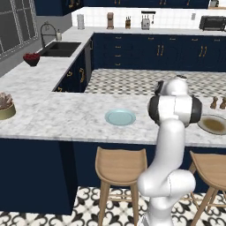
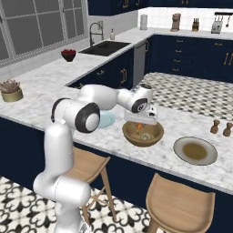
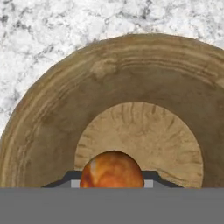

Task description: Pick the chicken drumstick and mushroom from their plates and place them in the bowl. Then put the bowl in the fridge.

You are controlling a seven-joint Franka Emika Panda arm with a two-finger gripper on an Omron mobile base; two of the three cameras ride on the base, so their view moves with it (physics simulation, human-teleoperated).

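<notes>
1. The gripper is closed on the chicken drumstick and hangs directly above the wooden bowl.
2. Lower until the drumstick is inside the rim, near the bowl's pale centre, then open the jaws; judged, a high release risks a bounce out.
3. A small pale item, possibly the mushroom, lies in the bowl below the gripper.
4. Count: one drumstick, one bowl, two plates: light blue plate, brown-centred plate, both on the surface beside the gripper.

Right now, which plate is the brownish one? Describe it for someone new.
On the white marble island counter, right of the deep brown wooden bowl under the gripper, lies a flat grey-rimmed plate with a brownish centre. Two small brown shakers stand behind it; the other plate is light blue.
</notes>
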